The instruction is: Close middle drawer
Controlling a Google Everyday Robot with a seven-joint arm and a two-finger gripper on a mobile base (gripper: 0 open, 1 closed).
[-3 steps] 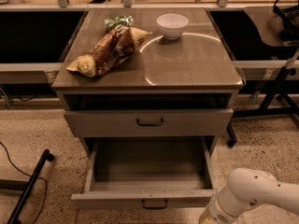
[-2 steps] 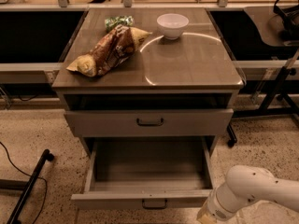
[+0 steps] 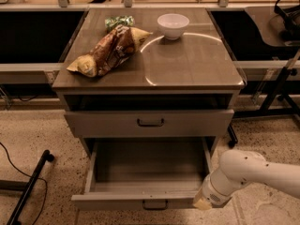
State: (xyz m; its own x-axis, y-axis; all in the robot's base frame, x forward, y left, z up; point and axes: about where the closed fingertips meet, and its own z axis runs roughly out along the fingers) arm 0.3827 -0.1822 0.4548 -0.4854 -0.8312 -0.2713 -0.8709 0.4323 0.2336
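The middle drawer (image 3: 149, 201) is pulled far out of the grey-tan cabinet, and its empty inside faces up. Its flat front carries a small dark bail handle (image 3: 154, 205). Above it the taller-fronted uppermost drawer (image 3: 149, 123) stands slightly out. The lowest drawer is hidden. My white arm (image 3: 255, 172) reaches in from the lower right. My gripper (image 3: 202, 203) is at its end, against the right end of the middle drawer's front.
On the cabinet top (image 3: 187, 64) lie a brown chip bag (image 3: 110, 50), a green packet (image 3: 118, 21) and a white bowl (image 3: 173, 26). Dark desks flank the cabinet. A black stand leg (image 3: 28, 186) and cable lie on the floor at left.
My arm has moved a little left and up, bringing the gripper end to the right corner of the middle drawer's front. The drawer has not visibly moved.
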